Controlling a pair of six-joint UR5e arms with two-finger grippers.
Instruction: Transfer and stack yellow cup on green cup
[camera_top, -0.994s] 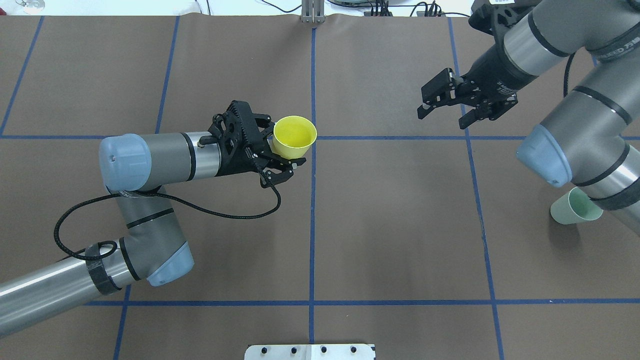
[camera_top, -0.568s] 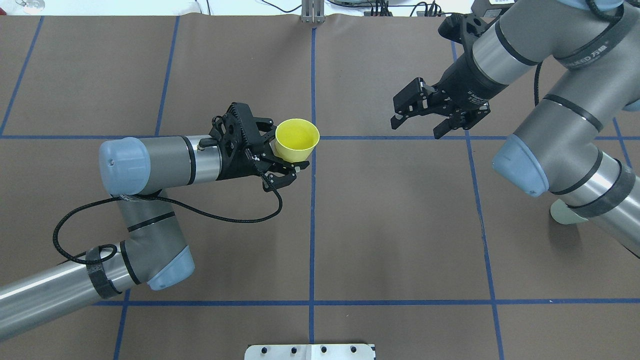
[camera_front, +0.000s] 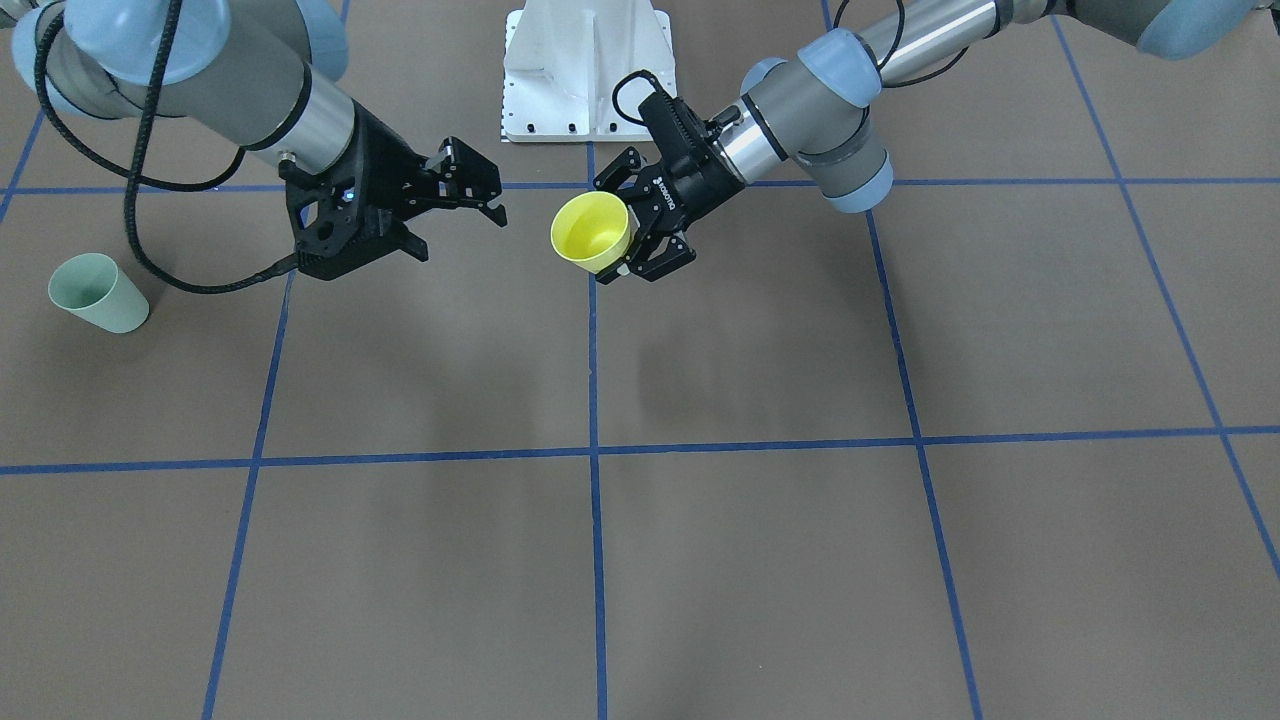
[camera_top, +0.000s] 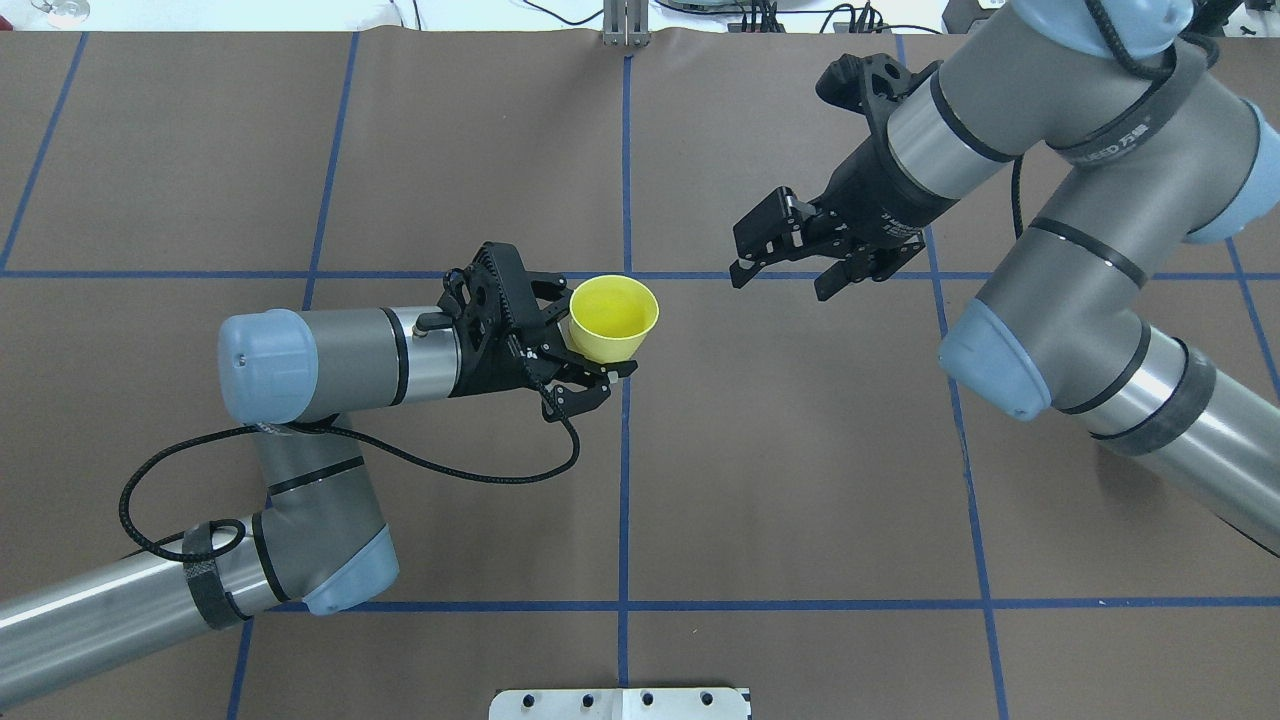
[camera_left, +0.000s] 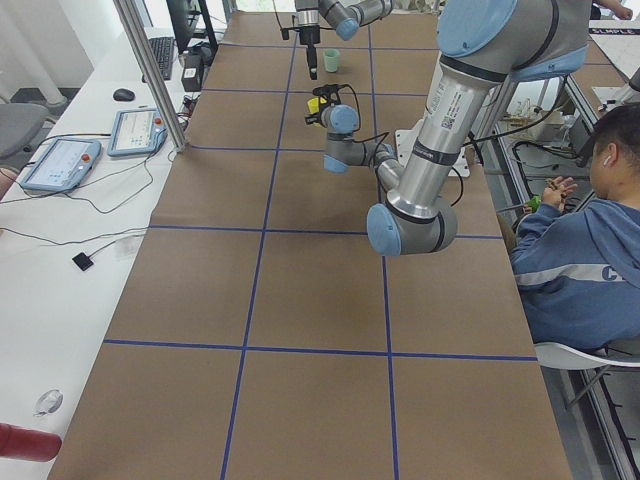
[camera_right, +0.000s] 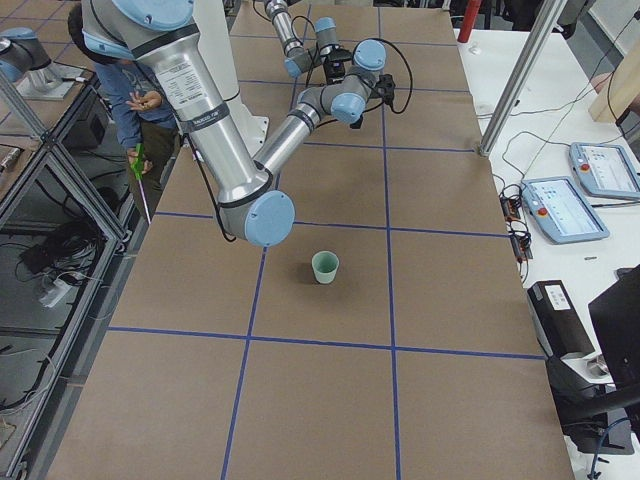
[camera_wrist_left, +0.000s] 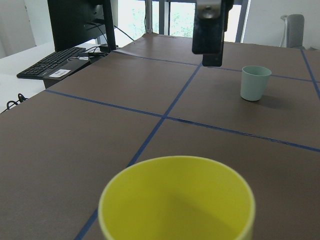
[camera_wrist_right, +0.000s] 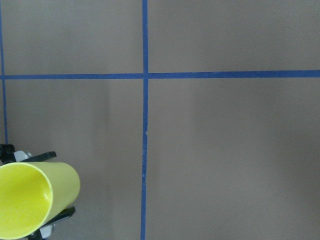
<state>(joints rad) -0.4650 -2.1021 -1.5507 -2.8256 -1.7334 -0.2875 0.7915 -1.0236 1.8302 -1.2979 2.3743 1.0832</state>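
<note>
The yellow cup is held above the table near the centre line, upright and tipped a little. It also shows in the front view and in both wrist views. My left gripper is shut on its side wall. My right gripper is open and empty, hanging in the air to the cup's right with a gap between them. The green cup stands upright on the table far on my right side. In the overhead view my right arm hides it.
The brown mat carries a grid of blue tape lines. A white base plate sits at the table's near edge. A seated operator is beside the table, and tablets lie on the side bench.
My right gripper has moved left toward the table's middle, still open. My left gripper has carried the yellow cup slightly right and nearer the robot. My right arm now covers the green cup in the overhead view.
</note>
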